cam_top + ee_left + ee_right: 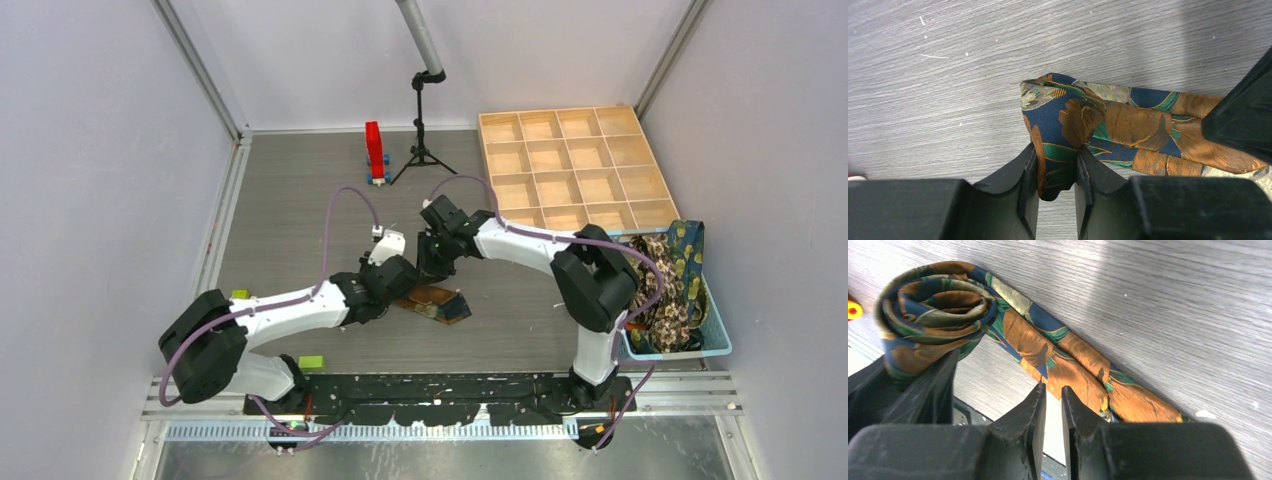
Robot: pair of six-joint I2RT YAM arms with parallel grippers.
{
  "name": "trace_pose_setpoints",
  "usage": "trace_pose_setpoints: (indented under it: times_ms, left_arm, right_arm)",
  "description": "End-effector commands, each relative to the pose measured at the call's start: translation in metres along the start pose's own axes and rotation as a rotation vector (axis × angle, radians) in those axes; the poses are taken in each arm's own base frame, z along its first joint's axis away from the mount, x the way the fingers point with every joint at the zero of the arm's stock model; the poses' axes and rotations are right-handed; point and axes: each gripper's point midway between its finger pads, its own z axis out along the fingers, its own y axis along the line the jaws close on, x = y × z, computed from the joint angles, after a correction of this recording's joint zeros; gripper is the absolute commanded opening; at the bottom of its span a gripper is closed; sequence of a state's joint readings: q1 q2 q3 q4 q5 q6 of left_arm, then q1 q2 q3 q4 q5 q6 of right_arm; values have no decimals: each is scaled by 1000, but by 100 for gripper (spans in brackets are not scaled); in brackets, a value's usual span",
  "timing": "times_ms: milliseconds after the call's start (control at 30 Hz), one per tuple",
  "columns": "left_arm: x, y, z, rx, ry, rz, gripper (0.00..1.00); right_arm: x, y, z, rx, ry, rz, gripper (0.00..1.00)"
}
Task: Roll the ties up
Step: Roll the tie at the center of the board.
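The grey worktop (300, 200) carries a wooden tray (562, 141) of square compartments at the far right. Nearer on the right stands a light blue basket (722, 347) holding a heap of ties (672, 285) that spills over its rim.

In the middle, where both arms meet, lies the tie (440, 301), navy with orange and green figures. Its long axis runs left to right across the worktop, its right end slanting a little toward the near edge. The rolled end (935, 305) is on the left, and its spiral faces the right wrist camera. The unrolled band (1063, 365) stretches flat away from it.

The left gripper (1056, 167) pinches the rolled end between its two fingers, with fabric filling the gap. The right gripper (1053, 392) has its fingers pressed almost together with only a slit between them. Its tips sit at the edge of the flat band, and whether any cloth is caught there cannot be told.

From above, both grippers cover most of the tie, so only a short stretch shows. The right wrist view hides the band's far end behind its own gripper, and the left wrist view cuts it off at the right edge. No pointed tip can be made out.
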State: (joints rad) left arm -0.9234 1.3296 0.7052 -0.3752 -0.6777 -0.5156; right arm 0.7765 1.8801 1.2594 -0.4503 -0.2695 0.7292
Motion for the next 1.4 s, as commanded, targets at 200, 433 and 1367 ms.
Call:
trace_pose_setpoints:
  times_ms: [200,433,1367]
  left_arm:
    - [-14,-19,2,-104,-88,89,27]
    - [-7,-36,5,-113,-92,152,28]
    - [-35,-82,-19,51,-56,149,74]
  right_arm:
    - [-15,-16,-54,17,-109,6,23]
    - [-11,-34,-68,34,-129,34,23]
    - [-21,-26,-100,46,-187,21,25]
